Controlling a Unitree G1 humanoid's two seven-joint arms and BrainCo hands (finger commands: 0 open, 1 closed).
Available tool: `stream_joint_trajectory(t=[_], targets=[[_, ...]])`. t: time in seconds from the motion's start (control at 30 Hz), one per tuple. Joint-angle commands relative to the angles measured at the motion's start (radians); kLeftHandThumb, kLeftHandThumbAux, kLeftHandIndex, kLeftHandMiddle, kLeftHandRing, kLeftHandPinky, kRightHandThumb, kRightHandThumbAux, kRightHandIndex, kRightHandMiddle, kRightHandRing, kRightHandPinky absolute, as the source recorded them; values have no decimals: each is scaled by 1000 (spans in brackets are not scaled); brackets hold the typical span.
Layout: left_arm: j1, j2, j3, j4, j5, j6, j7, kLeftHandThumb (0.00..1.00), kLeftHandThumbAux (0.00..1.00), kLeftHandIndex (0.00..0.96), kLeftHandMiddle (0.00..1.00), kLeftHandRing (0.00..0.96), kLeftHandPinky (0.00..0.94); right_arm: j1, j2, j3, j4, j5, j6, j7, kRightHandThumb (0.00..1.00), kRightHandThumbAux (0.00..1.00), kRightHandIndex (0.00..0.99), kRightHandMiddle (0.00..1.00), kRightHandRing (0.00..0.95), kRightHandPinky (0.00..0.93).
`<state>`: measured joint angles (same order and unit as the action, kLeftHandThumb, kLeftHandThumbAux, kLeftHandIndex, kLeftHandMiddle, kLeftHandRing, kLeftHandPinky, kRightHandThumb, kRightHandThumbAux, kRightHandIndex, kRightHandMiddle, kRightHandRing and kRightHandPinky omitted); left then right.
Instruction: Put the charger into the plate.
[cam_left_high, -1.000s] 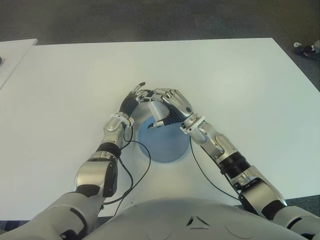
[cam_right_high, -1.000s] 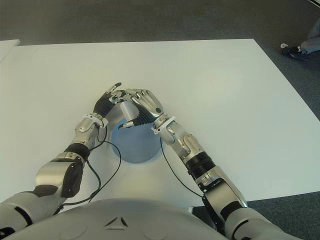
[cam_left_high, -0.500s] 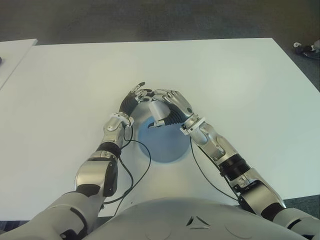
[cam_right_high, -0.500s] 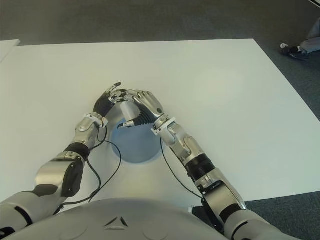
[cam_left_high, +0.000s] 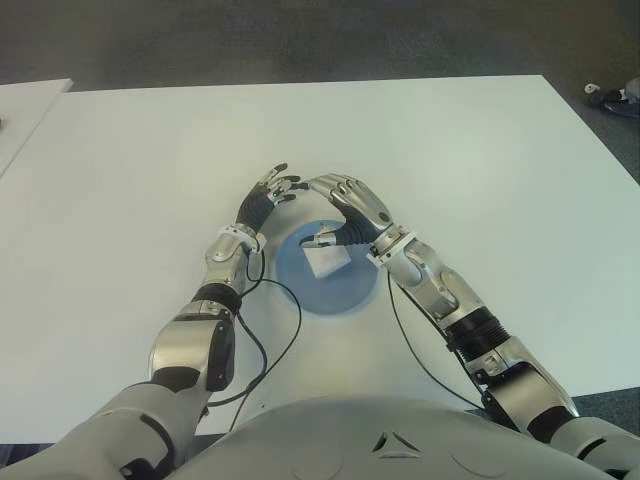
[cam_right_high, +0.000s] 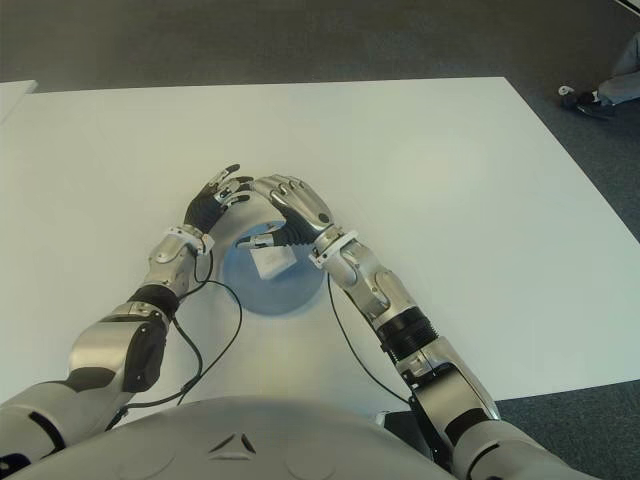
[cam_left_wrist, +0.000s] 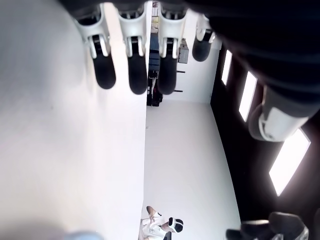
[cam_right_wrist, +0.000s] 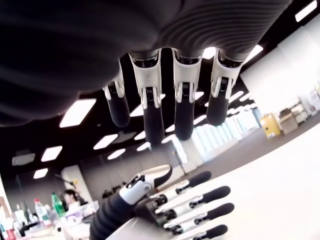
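The white cube-shaped charger (cam_left_high: 326, 261) lies in the round blue plate (cam_left_high: 341, 296), near its middle, with nothing holding it. My right hand (cam_left_high: 346, 206) hovers just beyond and above it, fingers spread and holding nothing; the right wrist view shows the fingers (cam_right_wrist: 165, 107) extended. My left hand (cam_left_high: 268, 196) shows at the plate's far left rim, its fingers (cam_left_wrist: 137, 75) relaxed and holding nothing. The two hands' fingertips nearly meet above the plate's far edge.
The plate sits on a wide white table (cam_left_high: 480, 170), near my body. A second white table's corner (cam_left_high: 25, 105) shows at the far left. Dark floor (cam_left_high: 300, 40) lies beyond the far edge.
The right hand opened and let go of the charger, which dropped from its fingers into the plate. The left hand stayed about where it was.
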<state>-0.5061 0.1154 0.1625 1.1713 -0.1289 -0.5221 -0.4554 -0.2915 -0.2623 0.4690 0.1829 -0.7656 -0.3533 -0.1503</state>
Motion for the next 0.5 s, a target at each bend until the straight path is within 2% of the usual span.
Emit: stream_joint_trajectory(t=[0.03,0.3,0.5], targets=[[30,6,-11,29,17,53,-10,1,478,126,258,245,227,21,-7,-11,-10,2,21,9,355,188,143,109,59,51],[32,2,-7,23,5,45,-24,0,495,157,253,241,233,24,-8,-19,-10,7,8,1,321,168,134,46,3,2],[36,0,-5,19,0,25,-37,0,507,164,247,244,243,29,-11,-26,-14,14,1,-3,301,124,28,4,0,0]])
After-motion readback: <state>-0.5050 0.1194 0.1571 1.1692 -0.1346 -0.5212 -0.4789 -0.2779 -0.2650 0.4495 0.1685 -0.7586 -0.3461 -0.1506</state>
